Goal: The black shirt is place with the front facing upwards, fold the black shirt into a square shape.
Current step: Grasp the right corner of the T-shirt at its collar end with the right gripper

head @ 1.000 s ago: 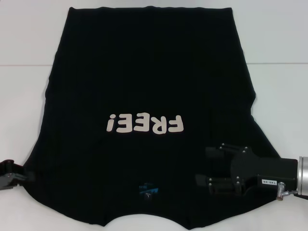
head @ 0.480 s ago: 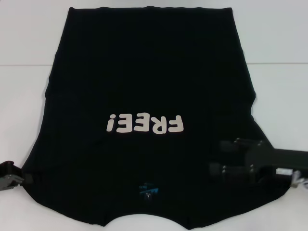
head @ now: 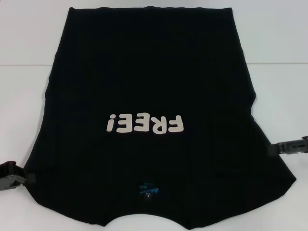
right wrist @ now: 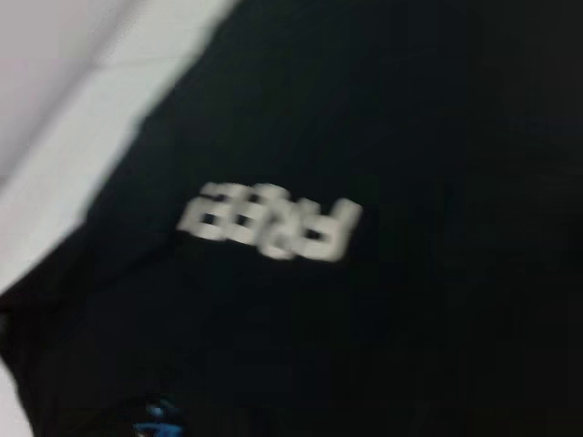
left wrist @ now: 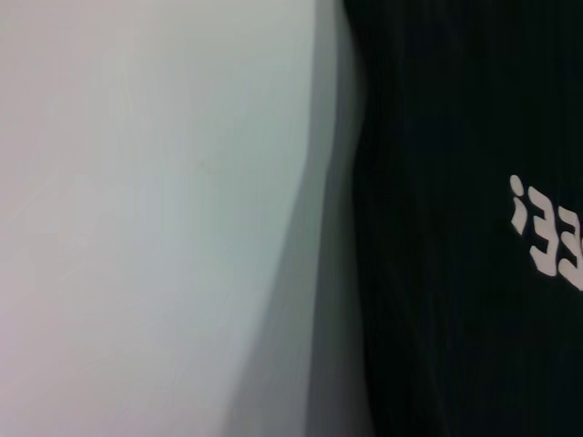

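Note:
The black shirt [head: 149,82] lies flat and face up on the white table, its collar toward me and its hem at the far side. Its off-white lettering [head: 146,124] reads upside down, and a small blue neck label [head: 147,190] sits near the collar. My left gripper [head: 12,177] rests at the shirt's near left sleeve edge. Only a tip of my right gripper [head: 290,147] shows at the right border, beside the right sleeve. The left wrist view shows the shirt [left wrist: 455,319] edge with table beside it. The right wrist view looks over the lettering [right wrist: 269,223].
The white table [head: 29,33] surrounds the shirt on the left, right and far sides. A thin seam line [head: 24,65] crosses the table behind the shirt's middle.
My right gripper has pulled back to the right, off the shirt's near right part, to the border of the view. The shirt and left gripper stay put.

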Motion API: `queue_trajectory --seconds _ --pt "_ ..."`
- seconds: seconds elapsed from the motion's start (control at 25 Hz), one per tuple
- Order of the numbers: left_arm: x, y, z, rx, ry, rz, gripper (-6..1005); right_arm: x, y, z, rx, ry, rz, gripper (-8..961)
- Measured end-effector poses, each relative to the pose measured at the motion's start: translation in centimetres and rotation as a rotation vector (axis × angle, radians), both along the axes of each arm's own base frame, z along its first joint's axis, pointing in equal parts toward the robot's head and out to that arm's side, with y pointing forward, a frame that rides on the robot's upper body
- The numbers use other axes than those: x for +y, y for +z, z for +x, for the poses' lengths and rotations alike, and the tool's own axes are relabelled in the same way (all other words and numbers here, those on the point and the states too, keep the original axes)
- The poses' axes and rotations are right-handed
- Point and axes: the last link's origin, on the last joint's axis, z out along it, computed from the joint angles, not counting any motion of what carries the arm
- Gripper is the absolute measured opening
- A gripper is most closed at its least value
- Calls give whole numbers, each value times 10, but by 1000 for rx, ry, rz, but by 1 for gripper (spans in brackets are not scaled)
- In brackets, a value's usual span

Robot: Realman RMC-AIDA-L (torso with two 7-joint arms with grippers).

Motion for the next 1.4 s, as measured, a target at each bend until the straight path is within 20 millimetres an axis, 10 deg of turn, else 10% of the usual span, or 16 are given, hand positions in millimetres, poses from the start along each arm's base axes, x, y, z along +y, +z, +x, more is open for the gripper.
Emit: queue_trajectory --seconds 1.4 --pt "7 2 5 0 -19 9 28 6 -20 25 -197 -183 -115 890"
